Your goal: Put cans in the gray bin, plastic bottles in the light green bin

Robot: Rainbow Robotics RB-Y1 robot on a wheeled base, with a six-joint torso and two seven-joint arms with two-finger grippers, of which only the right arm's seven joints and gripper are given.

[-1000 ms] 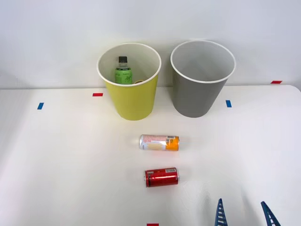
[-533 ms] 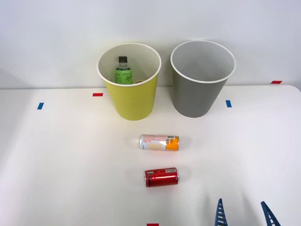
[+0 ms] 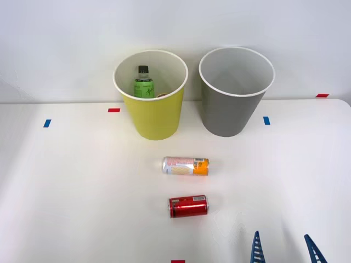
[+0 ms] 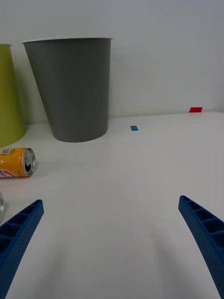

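My tool [image 3: 284,249] hovers with its blue ribbed fingers [image 4: 205,233] spread apart, holding nothing, near the front edge of the white tabletop [image 3: 71,186]. The red drink can [image 3: 188,206] and the pink-white and orange can [image 3: 186,165] lie on their sides mid-tabletop. Near the back edge stand the yellow-green tapered bin [image 3: 153,112], holding a green black-capped bottle [image 3: 143,85], and the gray tapered bin [image 3: 227,112].

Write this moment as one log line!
right gripper: open, empty | red can, orange can: lying on table | green bottle: in green bin | gray bin: no cans
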